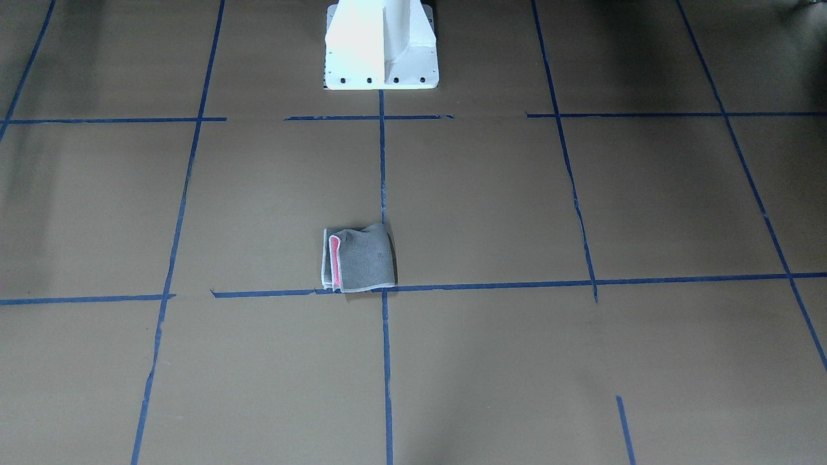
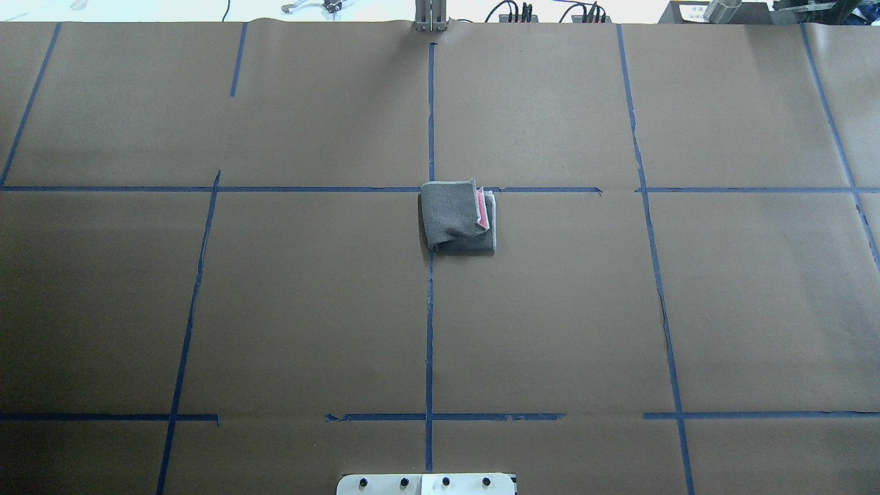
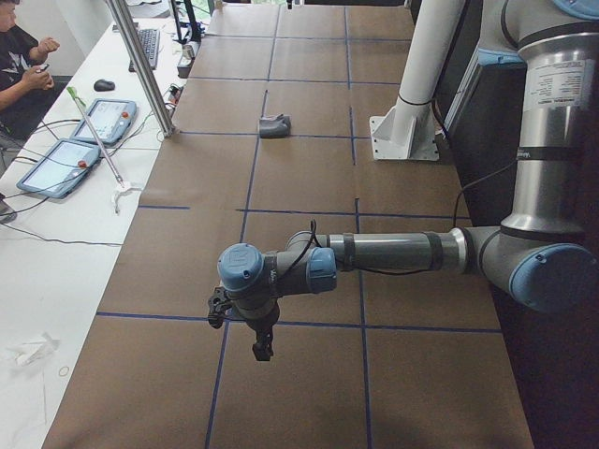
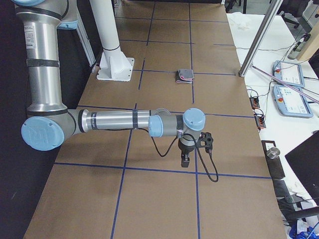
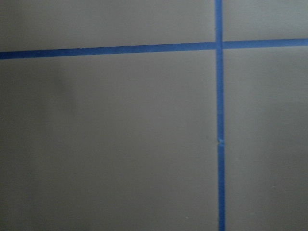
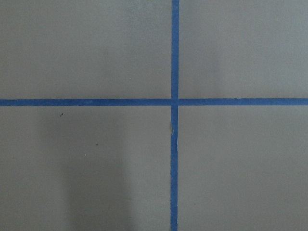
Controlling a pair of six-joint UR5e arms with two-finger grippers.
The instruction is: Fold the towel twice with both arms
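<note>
Left arm: the left claw (image 3: pixel 263 346) hangs over the table (image 2: pixel 275 309) near its left end, pointing down, well apart from the towel (image 2: pixel 457 216). Whether it is spread or pressed together cannot be told.

Centre: the towel lies at a crossing of the blue tape lines (image 2: pixel 430 330), a compact grey packet with pink layers showing at one edge. Judgement: both folds appear complete, though one edge looks rumpled.

Right arm: the right claw (image 4: pixel 185 160) hangs near the right end. Its state cannot be told either.

Next move: probably none. Any tidying requires a long reach to centre.
</note>
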